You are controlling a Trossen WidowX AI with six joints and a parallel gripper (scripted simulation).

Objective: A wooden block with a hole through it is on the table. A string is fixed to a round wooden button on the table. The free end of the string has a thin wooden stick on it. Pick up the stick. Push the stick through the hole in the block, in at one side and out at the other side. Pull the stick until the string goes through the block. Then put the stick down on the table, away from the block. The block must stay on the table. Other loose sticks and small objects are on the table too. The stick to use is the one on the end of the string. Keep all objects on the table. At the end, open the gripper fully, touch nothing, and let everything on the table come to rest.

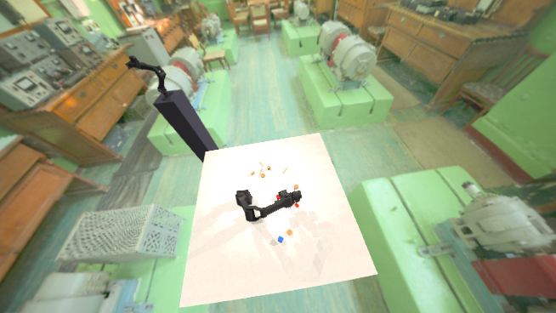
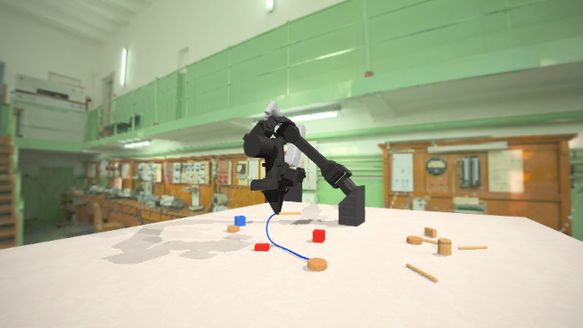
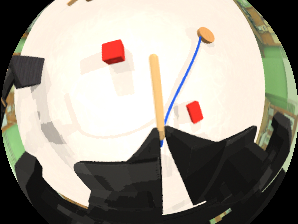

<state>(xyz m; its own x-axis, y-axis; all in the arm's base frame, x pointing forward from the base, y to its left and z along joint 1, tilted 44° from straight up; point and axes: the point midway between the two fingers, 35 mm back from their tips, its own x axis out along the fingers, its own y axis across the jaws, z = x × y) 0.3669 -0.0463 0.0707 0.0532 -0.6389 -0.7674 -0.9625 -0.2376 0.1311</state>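
My gripper [image 2: 277, 213] [image 3: 160, 131] is shut on one end of the thin wooden stick [image 2: 291, 213] [image 3: 157, 95], which sticks out from the fingertips above the table. The blue string [image 2: 267, 232] [image 3: 183, 79] runs from the held end down to the round wooden button [image 1: 296, 186] [image 2: 317, 265] [image 3: 205, 35] on the table. A small wooden block [image 2: 431, 232] and an upright wooden cylinder [image 2: 445, 247] stand in the group on the right in the exterior view, away from the gripper. No hole can be made out in either, so I cannot tell which piece has it.
A red cube [image 2: 318, 235] [image 3: 113, 52] and a red block [image 2: 261, 247] [image 3: 194, 112] lie near the string. A blue cube [image 1: 280, 239] [image 2: 240, 220] lies by a wooden disc [image 1: 289, 232] [image 2: 233, 229]. Loose sticks [image 2: 422, 273] [image 2: 472, 247] and another disc [image 2: 414, 240] lie around the wooden group.
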